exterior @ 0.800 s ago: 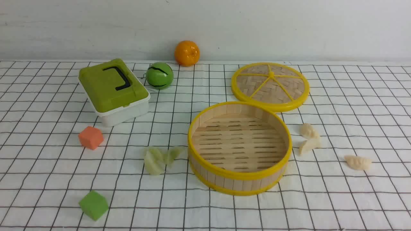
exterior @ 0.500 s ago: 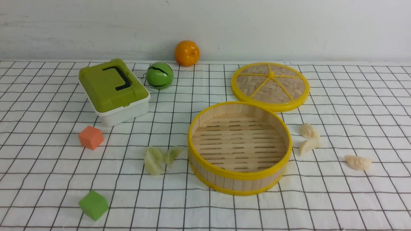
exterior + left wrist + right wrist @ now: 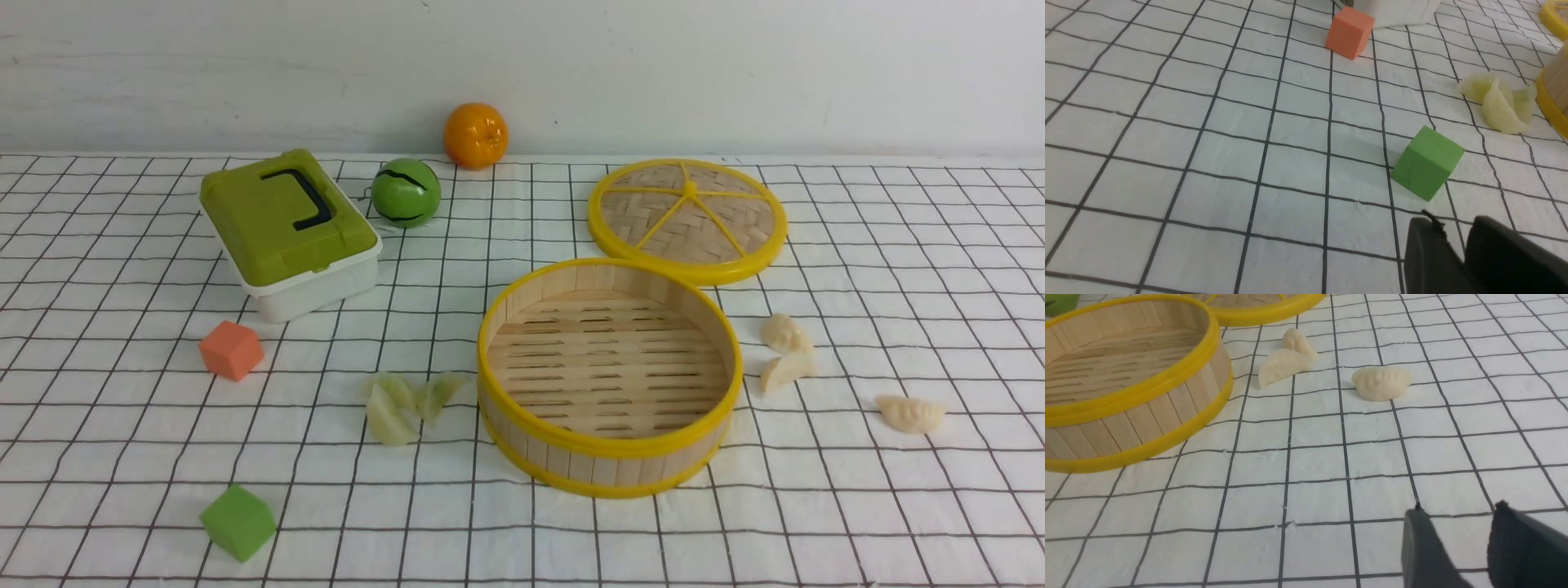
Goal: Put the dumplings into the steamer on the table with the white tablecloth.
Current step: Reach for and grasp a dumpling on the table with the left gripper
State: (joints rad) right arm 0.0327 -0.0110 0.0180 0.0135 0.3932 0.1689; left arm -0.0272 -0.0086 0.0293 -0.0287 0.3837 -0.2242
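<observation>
The steamer (image 3: 608, 447) stands empty near the middle of the white tablecloth (image 3: 898, 269) that covers the table. Three pale green dumplings (image 3: 393, 412) lie bunched just left of it and also show in the left wrist view (image 3: 1498, 108). Two cream dumplings (image 3: 785, 353) lie close on its right, a third (image 3: 910, 413) farther right; the right wrist view shows all three (image 3: 1382, 383) beside the steamer (image 3: 1126, 424). My left gripper (image 3: 1451, 228) hovers over the cloth, open a little, empty. My right gripper (image 3: 1457, 514) is open wider and empty. Neither arm shows in the front view.
The woven lid (image 3: 687, 219) lies flat behind the steamer. A green-lidded white box (image 3: 290, 233), a green ball (image 3: 406, 193) and an orange (image 3: 475, 135) sit at the back left. An orange cube (image 3: 231, 349) and a green cube (image 3: 237, 523) lie front left, the latter near my left gripper (image 3: 1427, 163).
</observation>
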